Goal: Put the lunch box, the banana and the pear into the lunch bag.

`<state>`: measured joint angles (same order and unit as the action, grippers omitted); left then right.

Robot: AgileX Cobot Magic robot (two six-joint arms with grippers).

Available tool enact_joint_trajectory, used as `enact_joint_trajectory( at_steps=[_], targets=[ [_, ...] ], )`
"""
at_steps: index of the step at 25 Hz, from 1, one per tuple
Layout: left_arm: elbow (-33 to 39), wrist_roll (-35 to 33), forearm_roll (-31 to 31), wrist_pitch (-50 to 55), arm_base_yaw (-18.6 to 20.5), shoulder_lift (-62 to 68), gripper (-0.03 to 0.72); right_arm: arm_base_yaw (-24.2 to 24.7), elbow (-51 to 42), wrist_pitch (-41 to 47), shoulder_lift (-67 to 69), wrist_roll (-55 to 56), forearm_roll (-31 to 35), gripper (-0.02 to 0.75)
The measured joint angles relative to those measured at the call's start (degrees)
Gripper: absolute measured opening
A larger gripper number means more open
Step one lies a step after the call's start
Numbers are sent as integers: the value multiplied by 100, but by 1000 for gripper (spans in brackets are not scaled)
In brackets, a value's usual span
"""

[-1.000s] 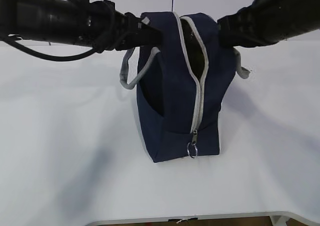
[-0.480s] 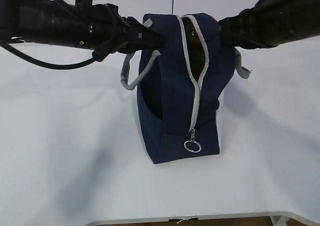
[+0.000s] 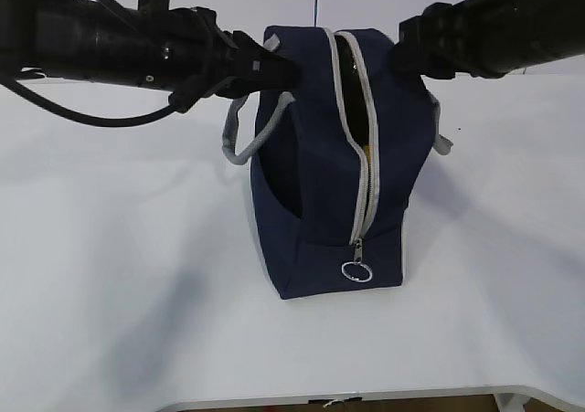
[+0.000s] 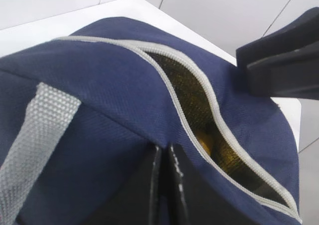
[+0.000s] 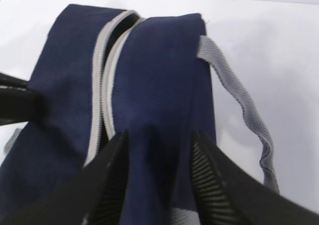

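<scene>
Two claws flank a navy lunch bag (image 3: 322, 165) standing mid-surface (image 3: 119, 275). The left claw (image 4: 163, 160) is pinched closed on the bag's left top fabric. The right claw (image 5: 158, 140) stands parted astride the right top edge. The zipper gapes.

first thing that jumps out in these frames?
The navy lunch bag standing mid-table, its grey zipper partly open over something yellow inside. Both black arms meet at its top: the left hand is shut, pinching the fabric on the bag's left side, while the right hand has its jaws spread around the right side. A grey ring pull hangs at the near end.
</scene>
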<state>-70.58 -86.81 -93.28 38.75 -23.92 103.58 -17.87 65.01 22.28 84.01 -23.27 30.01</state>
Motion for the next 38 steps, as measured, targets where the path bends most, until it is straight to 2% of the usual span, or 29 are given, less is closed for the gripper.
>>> enact_joint_trajectory(
  at_steps=[17, 21, 27, 38],
  targets=[
    [0, -9, 0, 0, 0, 0, -18, 0, 59, 1757, -1465, -1038, 223, 353],
    [0, -9, 0, 0, 0, 0, -18, 0, -446, 1765, -1871, -1487, 767, 353],
    [0, -9, 0, 0, 0, 0, -18, 0, -1378, 1755, -2577, -2719, 1732, 353],
    [0, -9, 0, 0, 0, 0, -18, 0, -2495, 2278, -3283, -4008, 1848, 353]
  ],
)
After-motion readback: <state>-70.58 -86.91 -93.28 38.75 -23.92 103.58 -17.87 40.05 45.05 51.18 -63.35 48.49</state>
